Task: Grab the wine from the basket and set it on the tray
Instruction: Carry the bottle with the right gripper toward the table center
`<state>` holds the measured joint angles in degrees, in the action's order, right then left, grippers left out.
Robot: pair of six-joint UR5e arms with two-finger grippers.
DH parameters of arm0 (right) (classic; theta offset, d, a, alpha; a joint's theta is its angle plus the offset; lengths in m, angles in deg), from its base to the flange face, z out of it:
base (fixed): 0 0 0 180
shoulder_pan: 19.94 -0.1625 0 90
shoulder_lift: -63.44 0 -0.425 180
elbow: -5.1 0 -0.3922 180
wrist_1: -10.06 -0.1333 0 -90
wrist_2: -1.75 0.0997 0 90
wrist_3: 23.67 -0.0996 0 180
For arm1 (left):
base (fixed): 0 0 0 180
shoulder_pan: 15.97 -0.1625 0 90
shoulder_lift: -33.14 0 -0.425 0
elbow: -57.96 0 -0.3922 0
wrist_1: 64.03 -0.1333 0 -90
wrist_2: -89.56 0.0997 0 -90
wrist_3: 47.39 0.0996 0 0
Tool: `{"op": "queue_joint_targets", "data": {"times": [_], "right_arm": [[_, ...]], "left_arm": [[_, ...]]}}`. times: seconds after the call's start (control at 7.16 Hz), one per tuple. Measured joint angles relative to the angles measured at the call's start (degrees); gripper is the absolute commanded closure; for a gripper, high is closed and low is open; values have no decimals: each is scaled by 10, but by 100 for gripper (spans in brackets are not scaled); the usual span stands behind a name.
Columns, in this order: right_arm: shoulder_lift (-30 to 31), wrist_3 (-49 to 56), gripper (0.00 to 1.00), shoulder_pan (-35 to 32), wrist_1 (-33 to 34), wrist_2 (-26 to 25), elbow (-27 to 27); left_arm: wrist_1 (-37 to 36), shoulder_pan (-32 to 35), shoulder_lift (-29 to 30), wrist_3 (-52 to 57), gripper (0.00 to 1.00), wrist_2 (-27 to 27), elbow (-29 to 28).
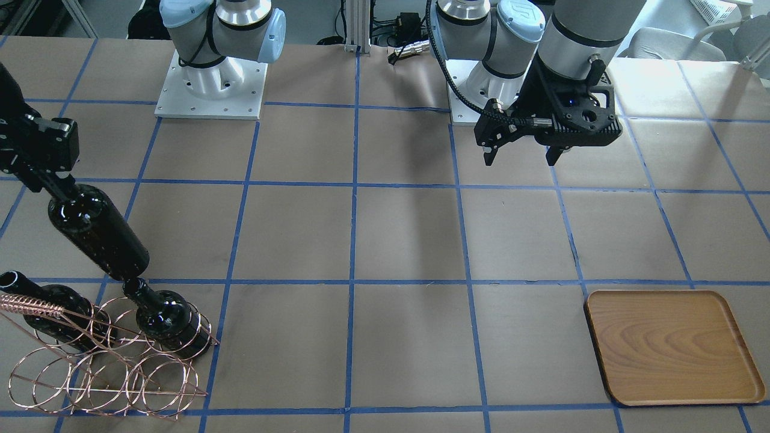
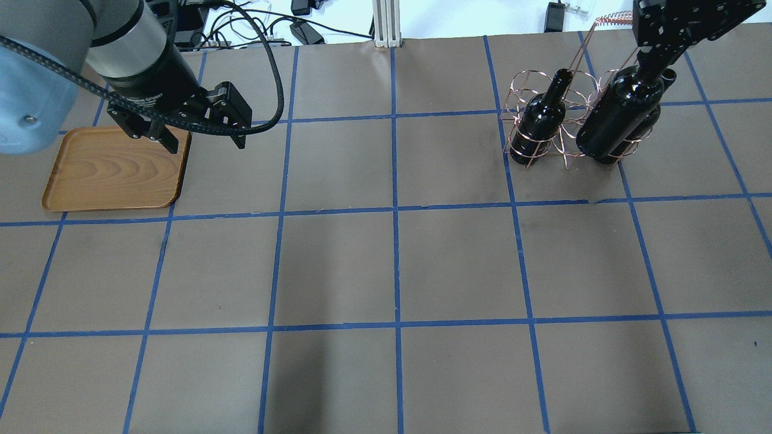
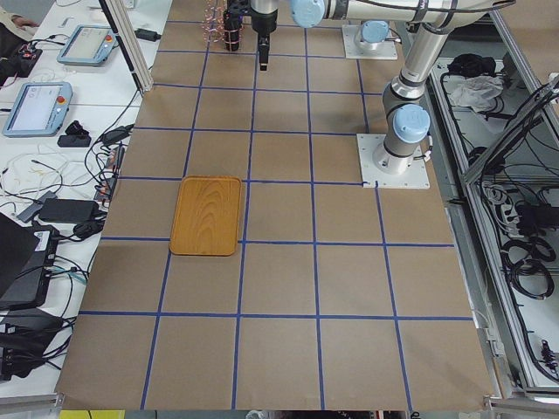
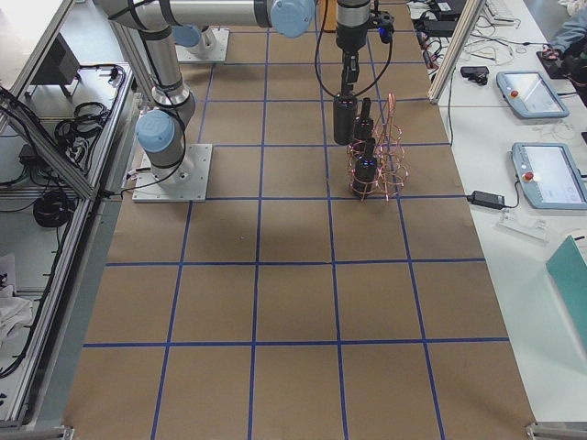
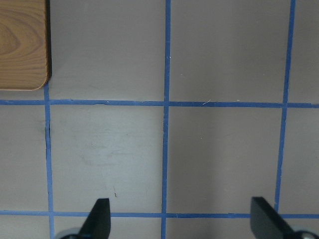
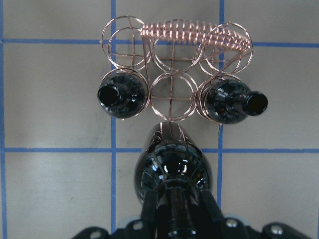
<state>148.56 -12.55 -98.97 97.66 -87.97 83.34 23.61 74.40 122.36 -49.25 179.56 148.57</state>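
One wine [image 1: 96,231] hangs just above the basket [image 1: 108,379], your right end effector [image 1: 60,189] clenched on its neck so it clears the rings; your left end effector [image 1: 520,159] waits spread wide.

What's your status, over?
Right end effector shut on wine neck; wine out of basket, held aloft. Left end effector open, empty, hovering near tray, possibly in the way.

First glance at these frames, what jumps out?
A glossy near-black glass wine bottle hangs by its neck in the right gripper, raised beside the copper wire bottle rack that holds two more bottles. Far off on the robot's left, the open left gripper hovers beside the empty light-brown wooden tray.
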Motion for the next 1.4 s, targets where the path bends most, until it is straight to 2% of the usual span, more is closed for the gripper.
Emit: {"op": "queue_joint_targets", "data": {"times": [0.28, 0.98, 1.4], "right_arm": [[12, -88, 78, -60, -16, -1, 34], [-53, -349, 78, -284, 76, -6, 58], [-87, -463, 78, -376, 118, -5, 59]], "left_arm": [[3, -22, 0, 15, 0, 1, -5], [4, -86, -2, 82, 0, 0, -13], [6, -136, -3, 122, 0, -1, -26]]}}
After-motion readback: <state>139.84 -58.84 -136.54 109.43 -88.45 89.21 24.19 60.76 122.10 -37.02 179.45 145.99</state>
